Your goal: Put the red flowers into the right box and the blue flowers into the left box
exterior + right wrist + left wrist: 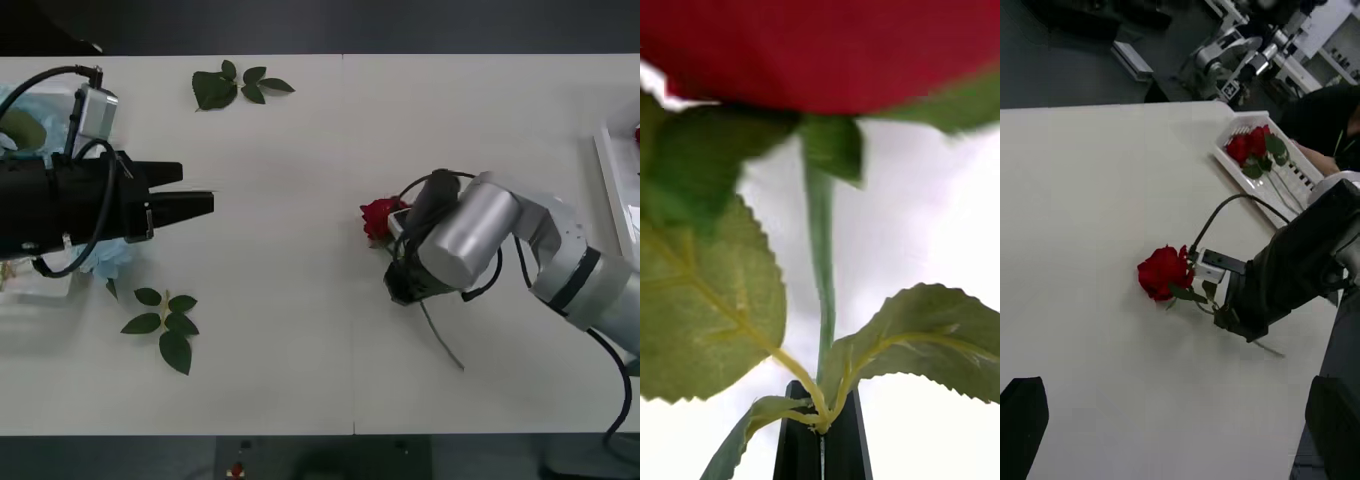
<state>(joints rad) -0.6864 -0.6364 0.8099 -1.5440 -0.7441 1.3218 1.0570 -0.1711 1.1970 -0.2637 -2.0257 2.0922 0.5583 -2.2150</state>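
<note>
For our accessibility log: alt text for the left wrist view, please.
The right gripper is shut on a red rose lying on the white table. Farther off, the right box holds more red roses.

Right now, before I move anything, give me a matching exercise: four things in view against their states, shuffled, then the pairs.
1 right end effector
2 left end effector
3 right box
4 leaf sprig

A holds red roses
B open above the table
C lying loose on the table
D shut on the red rose stem

Pairs: 1-D, 2-B, 3-A, 4-C
</note>
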